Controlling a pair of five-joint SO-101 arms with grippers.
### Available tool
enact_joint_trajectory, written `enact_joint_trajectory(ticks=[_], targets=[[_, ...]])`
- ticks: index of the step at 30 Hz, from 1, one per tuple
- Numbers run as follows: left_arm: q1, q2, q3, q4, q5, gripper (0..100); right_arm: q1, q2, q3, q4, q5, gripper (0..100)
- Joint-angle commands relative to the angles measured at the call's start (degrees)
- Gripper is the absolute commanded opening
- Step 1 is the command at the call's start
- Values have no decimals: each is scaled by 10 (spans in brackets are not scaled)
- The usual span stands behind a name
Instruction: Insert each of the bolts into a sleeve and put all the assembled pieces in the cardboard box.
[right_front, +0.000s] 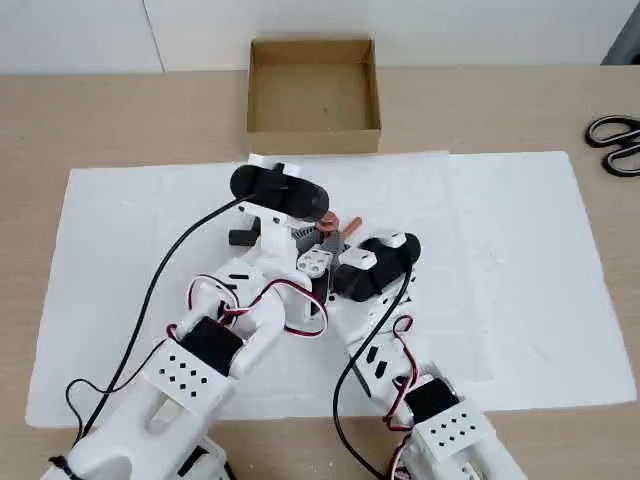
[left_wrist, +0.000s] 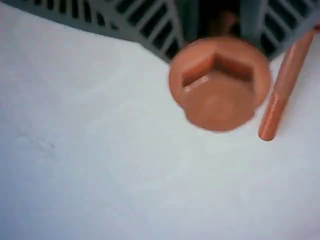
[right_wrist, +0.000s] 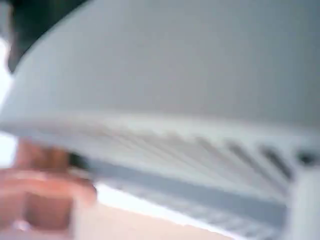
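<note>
Both arms meet at the middle of the white sheet (right_front: 520, 260). In the left wrist view, a round orange part (left_wrist: 217, 85) with a raised six-sided end sits in the gap between my left gripper's grey ribbed fingers (left_wrist: 135, 25), which are shut on it. I cannot tell whether it is a bolt head or a sleeve end. A thin orange rod (left_wrist: 282, 87) lies right beside it. From above, the orange parts (right_front: 337, 223) show at the left gripper's tip, with the right arm's head (right_front: 375, 265) close against them. The right wrist view has a blurred grey ribbed surface (right_wrist: 200, 150) and an orange blur (right_wrist: 40, 200).
The open cardboard box (right_front: 313, 138) stands at the back centre, just beyond the sheet. Scissors (right_front: 615, 145) lie at the table's far right edge. Black cables (right_front: 150, 290) trail from both arms toward the front.
</note>
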Motion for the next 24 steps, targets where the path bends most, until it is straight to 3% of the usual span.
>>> enact_joint_trajectory(ticks=[1,7,17,24], targets=[[-2,-13,-22,1,-3,21,7,-16,-4,0,-4,4],[-4,-13,-22,3,-1,176,7,-16,-4,0,-4,4],[-60,-95,-20,4,-1,177,7,-16,-4,0,-4,4],[-167,-127,-20,46,-1,177,11,-15,-4,2,-2,4]])
